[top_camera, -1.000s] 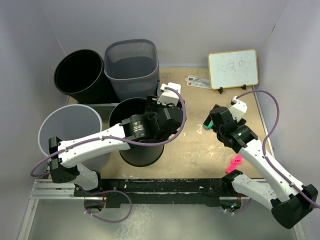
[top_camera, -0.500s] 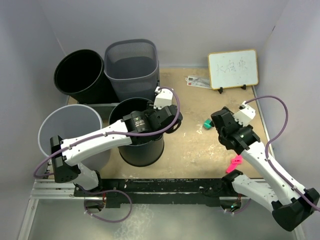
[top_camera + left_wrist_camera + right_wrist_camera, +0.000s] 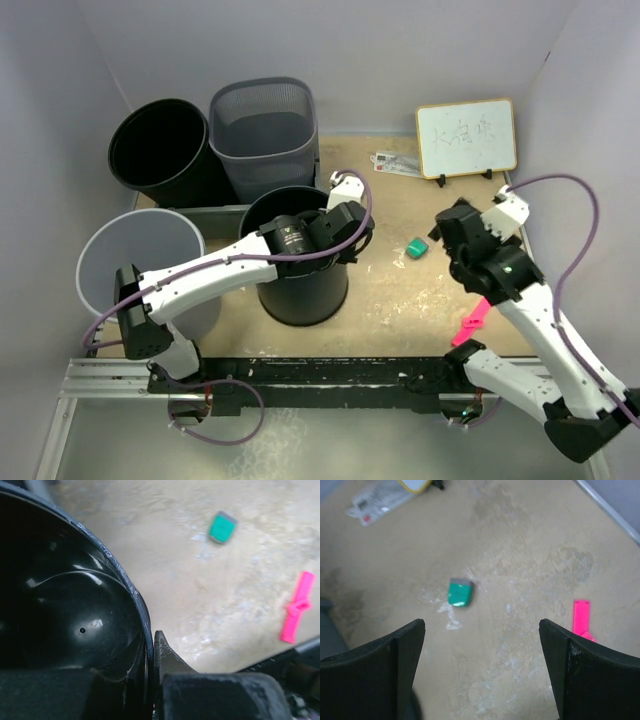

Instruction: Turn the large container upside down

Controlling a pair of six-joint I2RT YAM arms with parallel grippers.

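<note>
Large black container (image 3: 303,288) stands mouth up on the tabletop (image 3: 400,295), left of centre, in front of a grey mesh bin (image 3: 265,125). A second black bin (image 3: 160,150) sits at the back left and a pale grey bin (image 3: 140,262) at the near left.

Left fingers (image 3: 167,661) are clamped tight on the container's rim at its right side. The wrist view shows one finger inside the wall and one outside, with the rim pinched between them. The glossy inside of the container looks empty.

Right fingers (image 3: 395,655) are spread wide and hold nothing. They hover over bare tabletop, with a small green block (image 3: 460,593) below and ahead of them and a pink piece (image 3: 582,620) off to one side. Both lie loose and well apart from the container. A whiteboard (image 3: 466,137) is propped at the back right.

Step in hand, as judged: the rim grasp is made and the flip is not yet begun, since the mouth faces up.

The next move likely calls for lifting by the rim enough for the base to clear the tabletop, then rolling the wrist so the mouth swings over and down toward the open ground on the right. A one-sided pinch on a thin rim may slip or let the container swing. The neighbouring bins crowd the left and back, so the turn needs to go away from them.
</note>
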